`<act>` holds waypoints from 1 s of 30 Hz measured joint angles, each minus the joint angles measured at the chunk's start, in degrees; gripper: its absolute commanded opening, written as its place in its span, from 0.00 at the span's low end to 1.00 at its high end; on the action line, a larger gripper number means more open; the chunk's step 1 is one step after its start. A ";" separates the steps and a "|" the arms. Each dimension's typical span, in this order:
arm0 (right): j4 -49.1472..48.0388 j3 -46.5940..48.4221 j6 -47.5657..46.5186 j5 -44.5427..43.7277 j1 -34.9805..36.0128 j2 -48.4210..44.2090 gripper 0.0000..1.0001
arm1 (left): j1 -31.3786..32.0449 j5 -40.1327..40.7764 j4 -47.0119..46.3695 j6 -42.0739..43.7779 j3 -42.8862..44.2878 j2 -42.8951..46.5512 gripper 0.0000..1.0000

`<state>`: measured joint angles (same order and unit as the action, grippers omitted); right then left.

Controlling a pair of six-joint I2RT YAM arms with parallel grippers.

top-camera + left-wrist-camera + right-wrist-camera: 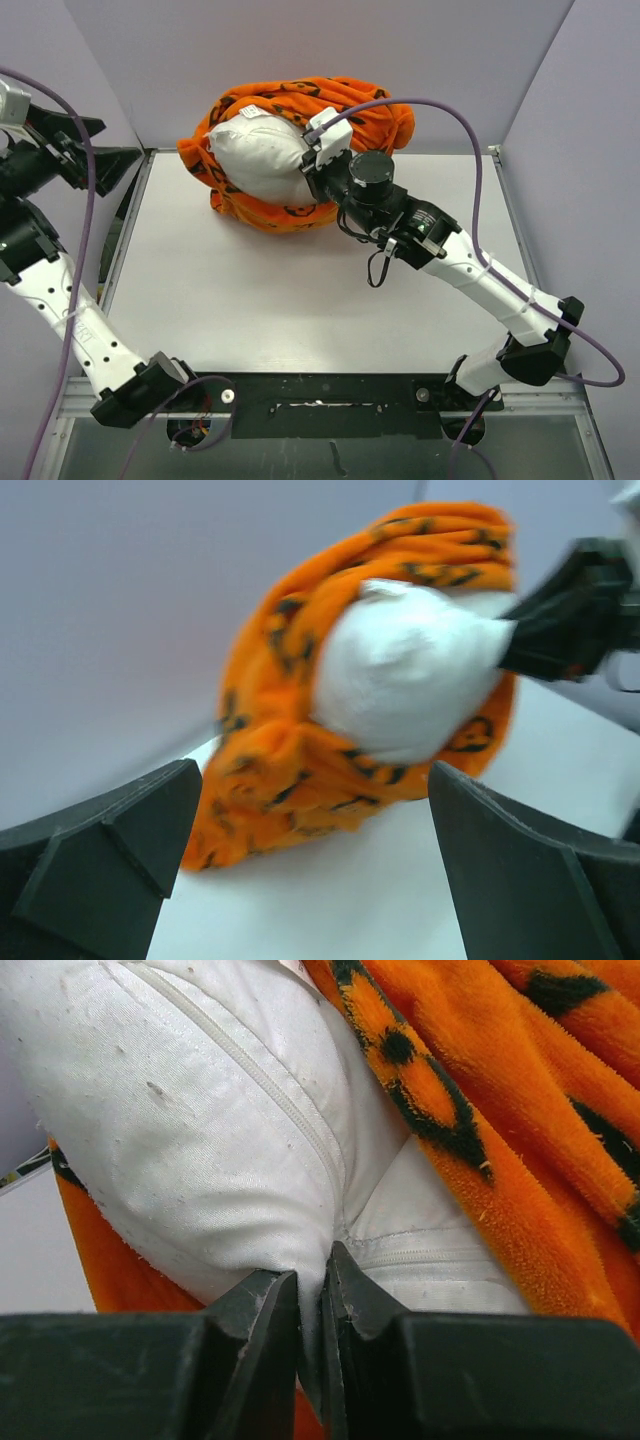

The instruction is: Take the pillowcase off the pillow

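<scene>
Above the back of the table hangs the white pillow [258, 155] [405, 680] [200, 1110]. It bulges out of the orange pillowcase [270, 212] [270, 750] [480, 1090], which is bunched around its far and lower sides. My right gripper [310, 165] [507, 645] [312, 1280] is shut on a pinch of the pillow's white fabric near a seam. My left gripper [105, 145] [310, 820] is open at the table's left edge, apart from the bundle, with nothing between its fingers.
Grey walls enclose the white table [300, 300] at the back and both sides. The bundle hangs close to the back wall. The right arm [450, 250] stretches diagonally across the right half of the table.
</scene>
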<state>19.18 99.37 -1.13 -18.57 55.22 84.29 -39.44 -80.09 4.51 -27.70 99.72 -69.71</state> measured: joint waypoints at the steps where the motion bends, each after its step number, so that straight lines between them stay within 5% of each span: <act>1: 0.24 0.57 0.00 -0.09 0.24 0.57 0.00 | 1.14 -1.73 -9.31 -6.58 -4.02 1.44 0.98; 3: 0.68 0.98 -0.04 -0.17 1.18 1.53 0.00 | 4.94 -4.61 -20.17 -13.90 -9.29 3.48 0.98; 10: 2.43 1.01 -0.09 0.22 4.17 2.69 0.00 | 10.93 -8.66 -23.91 -15.47 -9.42 5.07 0.98; 13: 3.10 1.66 -0.04 0.07 4.24 2.97 0.00 | 14.32 -0.46 -8.72 -6.97 0.85 0.24 0.98; 17: 4.42 4.55 0.00 -0.59 4.17 4.72 0.00 | 26.53 16.44 14.43 7.39 20.55 -10.88 0.98; 25: 8.26 9.70 2.51 2.80 0.07 8.63 0.00 | 30.71 16.61 37.51 26.64 10.75 -13.35 0.98; 30: 11.50 12.22 3.13 4.52 -1.92 10.60 0.00 | 35.17 16.83 48.85 39.76 14.19 -13.11 0.98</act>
<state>30.68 111.59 2.00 -14.04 53.30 94.89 -4.27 -63.26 53.36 12.05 113.91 -82.83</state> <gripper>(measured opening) 0.100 0.979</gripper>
